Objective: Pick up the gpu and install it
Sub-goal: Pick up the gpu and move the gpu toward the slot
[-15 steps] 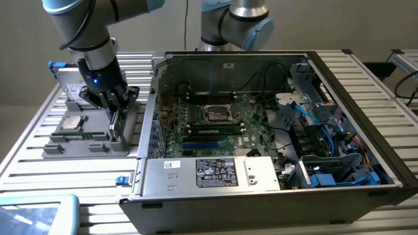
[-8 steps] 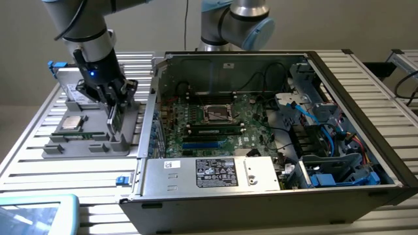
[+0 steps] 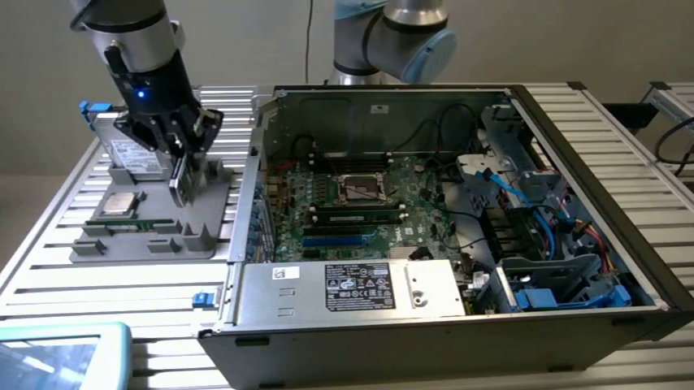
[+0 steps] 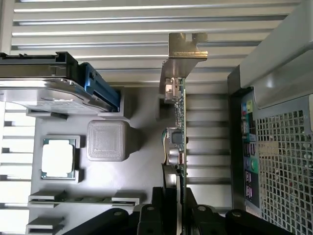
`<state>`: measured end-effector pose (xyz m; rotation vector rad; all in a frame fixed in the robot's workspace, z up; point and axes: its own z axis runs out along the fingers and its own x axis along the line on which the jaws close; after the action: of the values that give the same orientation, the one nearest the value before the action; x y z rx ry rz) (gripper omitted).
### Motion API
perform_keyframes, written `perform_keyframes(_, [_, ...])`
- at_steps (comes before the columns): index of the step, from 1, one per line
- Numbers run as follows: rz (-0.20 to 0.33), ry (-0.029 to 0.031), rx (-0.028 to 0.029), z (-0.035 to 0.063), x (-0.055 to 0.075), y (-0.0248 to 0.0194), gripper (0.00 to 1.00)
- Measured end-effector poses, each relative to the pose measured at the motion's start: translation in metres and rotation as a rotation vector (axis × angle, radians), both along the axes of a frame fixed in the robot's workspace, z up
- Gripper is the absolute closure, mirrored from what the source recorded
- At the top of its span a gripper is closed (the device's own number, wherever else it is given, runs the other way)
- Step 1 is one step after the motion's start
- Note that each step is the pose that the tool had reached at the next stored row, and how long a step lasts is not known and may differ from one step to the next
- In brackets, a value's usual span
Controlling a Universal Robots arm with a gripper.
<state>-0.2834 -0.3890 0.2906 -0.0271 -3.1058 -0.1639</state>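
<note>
The gpu [image 3: 185, 184] stands on edge over the grey holder tray [image 3: 146, 246], at the exterior view's left of the open computer case [image 3: 564, 122]. My gripper [image 3: 177, 159] comes down on it from above. In the wrist view the gpu [image 4: 179, 122] is seen edge-on, a thin green board with its silvery metal end bracket [image 4: 186, 46] pointing away. My gripper [image 4: 173, 198] is shut on the gpu, one black finger on each face. Whether the card still rests in its slot or hangs just above it I cannot tell.
On the tray lie a silver hard drive with a blue clip [image 3: 123, 150] [image 4: 46, 90], a processor chip [image 3: 117, 203] [image 4: 58, 157] and a green memory stick [image 3: 136, 224] [image 4: 83, 199]. The case's motherboard [image 3: 358, 203] lies exposed. A tablet corner [image 3: 54, 357] sits at the front.
</note>
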Motion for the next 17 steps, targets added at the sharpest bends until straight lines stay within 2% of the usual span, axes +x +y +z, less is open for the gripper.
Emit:
perform_keyframes(11, [0.002, 0.0001, 0.0000, 0.0501, 0.002, 0.0000, 0.73])
perform_keyframes(17, [0.002, 0.0000, 0.0017, 0.0775, 0.017, -0.0001, 0.73])
